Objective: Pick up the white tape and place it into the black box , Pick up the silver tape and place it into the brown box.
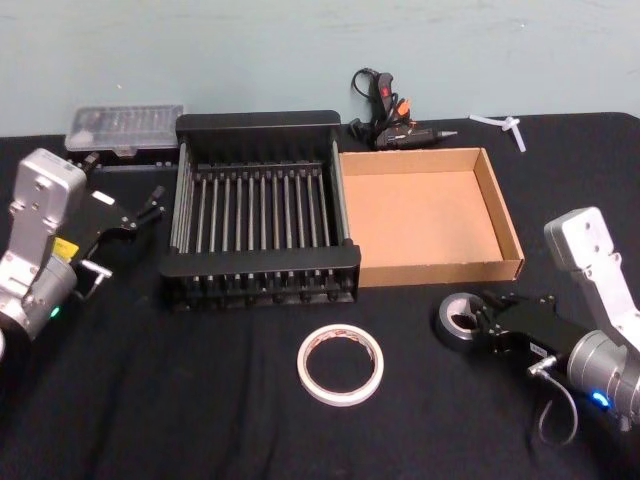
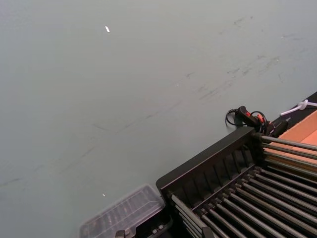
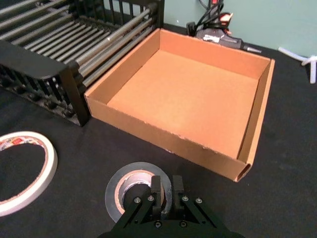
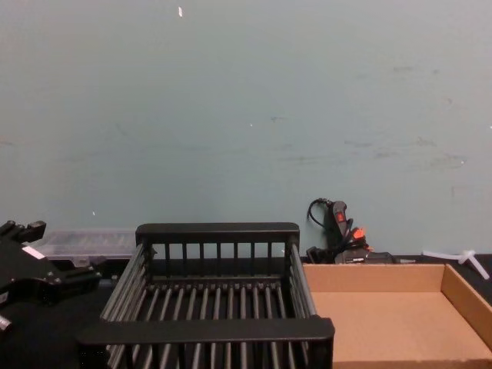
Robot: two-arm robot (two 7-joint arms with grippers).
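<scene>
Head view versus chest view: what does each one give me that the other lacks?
Head alone: the white tape on the cloth before the black box, and the right gripper with its jaws clamped on the silver tape. Chest alone: the black box's barred sides, seen side-on. Both: black box, brown box, and the left gripper parked beside the black box.

A pale blue-green wall (image 4: pixel 246 100) stands behind the table, with faint scuffs and some small white specks (one near the top, towards 11 o'clock in the chest view). The table (image 1: pixel 200 400) is covered by a black cloth, which reaches back to the wall. The light is even and soft.
</scene>
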